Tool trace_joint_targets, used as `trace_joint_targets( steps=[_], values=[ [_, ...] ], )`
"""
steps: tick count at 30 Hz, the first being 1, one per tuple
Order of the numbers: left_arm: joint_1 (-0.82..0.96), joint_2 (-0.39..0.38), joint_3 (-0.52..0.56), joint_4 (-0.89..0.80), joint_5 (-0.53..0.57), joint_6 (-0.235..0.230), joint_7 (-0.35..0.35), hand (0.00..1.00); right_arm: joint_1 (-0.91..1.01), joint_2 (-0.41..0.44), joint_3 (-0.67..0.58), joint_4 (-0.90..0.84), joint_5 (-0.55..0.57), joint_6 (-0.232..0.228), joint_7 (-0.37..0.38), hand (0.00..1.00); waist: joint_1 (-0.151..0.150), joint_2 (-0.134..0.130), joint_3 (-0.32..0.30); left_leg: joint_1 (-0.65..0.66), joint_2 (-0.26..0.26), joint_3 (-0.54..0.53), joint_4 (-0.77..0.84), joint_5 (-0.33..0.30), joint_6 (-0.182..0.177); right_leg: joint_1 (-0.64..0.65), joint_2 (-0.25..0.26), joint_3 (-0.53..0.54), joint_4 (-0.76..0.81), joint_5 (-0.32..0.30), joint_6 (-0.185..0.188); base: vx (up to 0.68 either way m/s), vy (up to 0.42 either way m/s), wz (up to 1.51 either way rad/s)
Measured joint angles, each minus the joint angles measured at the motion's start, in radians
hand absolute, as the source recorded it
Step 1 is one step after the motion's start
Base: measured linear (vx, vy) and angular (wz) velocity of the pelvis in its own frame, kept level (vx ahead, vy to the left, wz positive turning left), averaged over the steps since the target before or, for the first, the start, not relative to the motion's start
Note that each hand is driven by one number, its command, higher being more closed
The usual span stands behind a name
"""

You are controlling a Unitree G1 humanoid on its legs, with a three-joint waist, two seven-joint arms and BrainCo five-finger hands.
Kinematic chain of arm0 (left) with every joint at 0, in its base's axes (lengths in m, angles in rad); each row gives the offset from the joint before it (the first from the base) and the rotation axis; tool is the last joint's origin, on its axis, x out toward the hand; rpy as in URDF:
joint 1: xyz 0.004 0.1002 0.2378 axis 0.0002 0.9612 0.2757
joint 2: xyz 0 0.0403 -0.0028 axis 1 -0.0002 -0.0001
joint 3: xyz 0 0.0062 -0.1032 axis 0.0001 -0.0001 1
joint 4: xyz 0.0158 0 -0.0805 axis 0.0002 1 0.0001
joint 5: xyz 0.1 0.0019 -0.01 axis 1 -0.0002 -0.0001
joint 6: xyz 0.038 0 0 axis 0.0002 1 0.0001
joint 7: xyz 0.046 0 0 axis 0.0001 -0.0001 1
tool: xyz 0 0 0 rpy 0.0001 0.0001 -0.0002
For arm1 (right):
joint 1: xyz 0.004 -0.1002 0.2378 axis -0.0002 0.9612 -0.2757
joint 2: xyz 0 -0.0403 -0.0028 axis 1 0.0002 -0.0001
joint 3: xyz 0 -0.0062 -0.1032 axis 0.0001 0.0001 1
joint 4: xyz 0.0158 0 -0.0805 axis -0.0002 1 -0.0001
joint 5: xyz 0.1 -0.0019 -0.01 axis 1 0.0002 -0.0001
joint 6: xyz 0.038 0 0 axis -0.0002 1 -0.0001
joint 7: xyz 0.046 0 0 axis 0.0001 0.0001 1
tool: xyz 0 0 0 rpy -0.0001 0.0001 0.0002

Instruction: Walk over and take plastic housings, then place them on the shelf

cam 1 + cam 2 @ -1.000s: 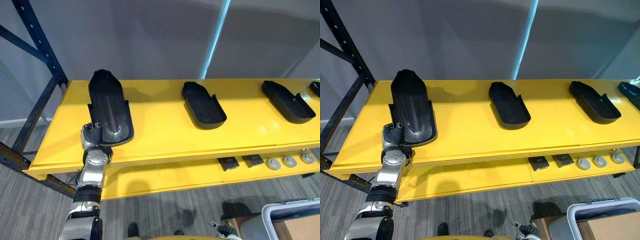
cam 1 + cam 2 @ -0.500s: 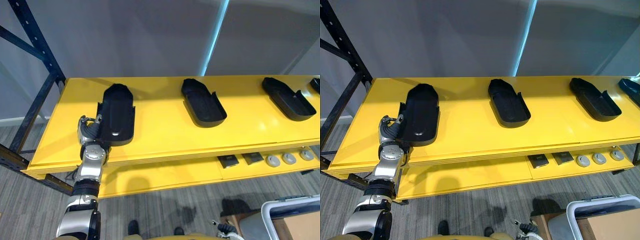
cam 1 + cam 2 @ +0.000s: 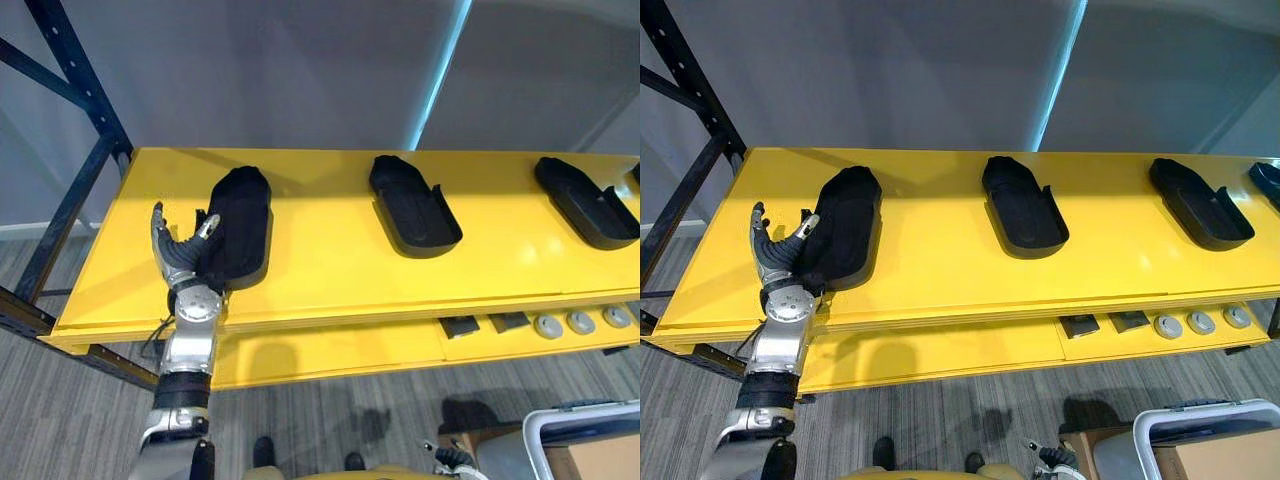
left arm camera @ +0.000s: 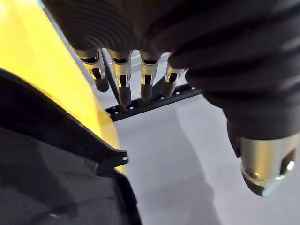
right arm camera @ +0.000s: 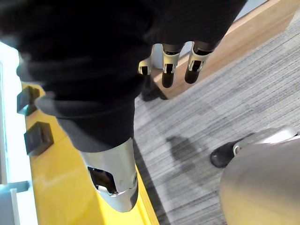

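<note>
L robot hand open, fingers spread, empty, at near-left edge of long black plastic housing; contact unclear. Housing lies flat on yellow metal shelf. More black housings sit further right along shelf. R robot hand hangs w/ fingers relaxed, empty, over grey floor.

Bright even light, soft shadows on shelf, lit strip in bg.
</note>
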Motion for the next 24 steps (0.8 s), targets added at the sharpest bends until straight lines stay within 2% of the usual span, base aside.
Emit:
trace_joint_targets(
  steps=[5,6,11,15,17,22,24],
  values=[
    [0.130,-0.054,-0.118,-0.242,0.053,-0.046,0.012,0.00,0.015,-0.005,0.014,-0.005,0.001,-0.009,-0.001,0.00,0.013,0.000,0.000,-0.009,0.000,0.004,0.020,-0.025,0.003,0.000,-0.002,0.001,0.003,-0.003,0.003,0.00,0.000,0.00],
    [0.164,-0.058,-0.136,-0.286,0.078,-0.057,0.010,1.00,0.019,-0.007,0.016,-0.008,0.001,-0.009,-0.001,0.00,0.020,0.000,0.000,-0.021,0.001,0.005,0.053,-0.044,0.006,0.001,-0.004,0.004,0.004,-0.003,0.004,-0.01,0.012,-0.05],
    [0.295,-0.081,-0.162,-0.397,0.119,-0.119,-0.017,1.00,0.026,-0.017,0.033,-0.010,0.001,-0.012,-0.001,0.00,0.029,0.005,-0.002,-0.070,0.008,0.003,0.154,-0.108,0.007,0.011,-0.006,0.002,0.004,-0.016,0.019,0.00,-0.002,0.01],
    [0.372,-0.095,-0.196,-0.407,0.117,-0.153,-0.084,1.00,0.038,-0.026,0.070,-0.012,0.001,-0.015,-0.001,0.00,0.053,0.005,-0.004,-0.104,0.012,-0.003,0.234,-0.154,0.012,0.018,-0.010,-0.006,0.005,-0.018,0.019,0.02,0.005,0.02],
    [0.409,-0.102,-0.211,-0.407,0.116,-0.155,-0.122,1.00,0.039,-0.025,0.070,-0.018,0.001,-0.015,-0.001,0.00,0.052,0.005,-0.006,-0.128,0.012,-0.015,0.274,-0.175,0.017,0.018,-0.019,-0.016,0.005,-0.019,0.021,0.06,0.043,0.12],
    [0.440,-0.112,-0.217,-0.381,0.115,-0.155,-0.160,1.00,0.046,-0.016,0.078,-0.045,0.001,-0.015,-0.002,0.00,0.054,0.005,-0.007,-0.136,0.016,-0.024,0.305,-0.198,0.022,0.025,-0.021,-0.022,0.017,-0.019,0.021,0.02,0.012,0.05],
    [0.454,-0.112,-0.217,-0.341,0.115,-0.154,-0.167,1.00,0.048,-0.014,0.108,-0.047,0.001,-0.014,-0.001,0.00,0.054,0.006,-0.027,-0.136,0.017,-0.025,0.309,-0.211,0.021,0.025,-0.020,-0.022,0.021,-0.019,0.020,0.00,0.000,0.00]
  ],
)
